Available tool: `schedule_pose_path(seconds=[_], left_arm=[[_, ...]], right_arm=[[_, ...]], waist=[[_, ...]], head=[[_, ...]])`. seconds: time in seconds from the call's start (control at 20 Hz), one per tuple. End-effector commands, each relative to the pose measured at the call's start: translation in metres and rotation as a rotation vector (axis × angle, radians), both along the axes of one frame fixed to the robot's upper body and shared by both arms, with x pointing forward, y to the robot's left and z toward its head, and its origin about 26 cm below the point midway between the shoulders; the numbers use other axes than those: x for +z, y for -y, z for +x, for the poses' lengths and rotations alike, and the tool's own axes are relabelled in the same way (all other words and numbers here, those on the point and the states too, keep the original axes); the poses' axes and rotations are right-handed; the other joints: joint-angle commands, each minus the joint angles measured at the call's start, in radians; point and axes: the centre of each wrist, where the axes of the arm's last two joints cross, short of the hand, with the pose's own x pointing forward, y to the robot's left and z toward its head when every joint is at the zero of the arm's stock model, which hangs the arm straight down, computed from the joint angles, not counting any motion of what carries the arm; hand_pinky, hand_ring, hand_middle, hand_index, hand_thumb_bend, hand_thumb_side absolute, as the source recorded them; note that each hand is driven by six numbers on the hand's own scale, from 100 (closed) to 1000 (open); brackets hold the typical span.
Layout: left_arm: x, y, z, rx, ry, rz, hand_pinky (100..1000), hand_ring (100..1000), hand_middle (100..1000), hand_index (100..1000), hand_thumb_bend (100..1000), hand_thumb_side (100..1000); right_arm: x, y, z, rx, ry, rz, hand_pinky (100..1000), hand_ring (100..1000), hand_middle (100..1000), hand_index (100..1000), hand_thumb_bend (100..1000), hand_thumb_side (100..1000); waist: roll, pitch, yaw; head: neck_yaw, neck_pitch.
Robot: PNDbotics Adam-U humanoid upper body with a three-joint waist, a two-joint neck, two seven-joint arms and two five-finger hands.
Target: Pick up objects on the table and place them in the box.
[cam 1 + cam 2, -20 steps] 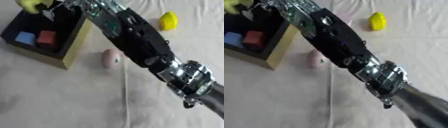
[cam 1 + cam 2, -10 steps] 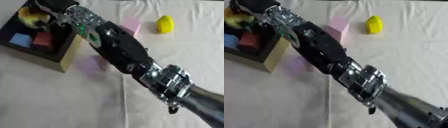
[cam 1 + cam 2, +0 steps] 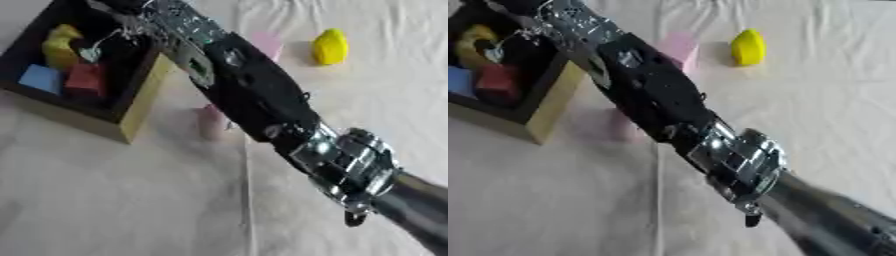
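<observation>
My right arm [image 3: 254,95] reaches from the lower right across the table to the box [image 3: 140,100] at the upper left. Its hand [image 3: 118,7] is over the box's far side, at the picture's top edge, mostly cut off. Inside the box lie a yellow object [image 3: 57,45], a blue block [image 3: 39,77] and a red block [image 3: 86,79]. The yellow object lies at a fingertip of the hand. On the cloth sit a pink block [image 3: 267,44], a yellow lemon-shaped object [image 3: 330,46], and a pink rounded object [image 3: 210,120] beside the box, partly hidden by the arm.
A wrinkled white cloth [image 3: 105,200] covers the table. The arm crosses the middle of the view diagonally and hides the cloth beneath it.
The yellow object that the right hand held above the box now lies inside the box. The view has barely shifted.
</observation>
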Motion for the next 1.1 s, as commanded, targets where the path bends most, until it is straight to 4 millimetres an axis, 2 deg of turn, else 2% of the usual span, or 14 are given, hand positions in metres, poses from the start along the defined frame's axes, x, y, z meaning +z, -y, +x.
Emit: schedule_pose_path(seconds=[0.05, 0.25, 0.5, 0.7, 1.1], left_arm=[[0.004, -0.004, -0.004, 0.022, 0.013, 0.017, 714, 688, 649, 804, 458, 436], [-0.003, -0.012, -0.005, 0.063, -0.013, 0.017, 714, 688, 648, 804, 454, 442], [-0.010, -0.015, -0.007, 0.094, -0.044, 0.023, 713, 687, 647, 803, 449, 452], [-0.014, -0.017, -0.008, 0.114, -0.063, 0.021, 713, 687, 646, 803, 445, 458], [-0.019, -0.018, -0.008, 0.138, -0.079, 0.012, 713, 686, 645, 802, 437, 471]], right_arm=[[0.034, 0.019, -0.016, 0.025, 0.076, 0.078, 846, 859, 749, 842, 100, 321], [0.060, 0.066, -0.037, 0.011, 0.080, 0.158, 834, 844, 734, 832, 100, 323], [0.067, 0.125, -0.059, -0.089, 0.043, 0.182, 835, 849, 741, 837, 100, 349], [0.058, 0.164, -0.071, -0.186, 0.007, 0.173, 838, 853, 745, 842, 100, 402], [0.025, 0.233, -0.081, -0.376, -0.103, 0.208, 845, 862, 754, 852, 100, 436]], waist=[[0.007, -0.033, -0.012], [0.004, -0.048, -0.055], [0.006, -0.057, -0.107], [0.012, -0.060, -0.144], [0.026, -0.048, -0.172]], head=[[0.022, 0.014], [0.069, 0.026], [0.107, 0.037], [0.140, 0.038], [0.190, -0.010]])
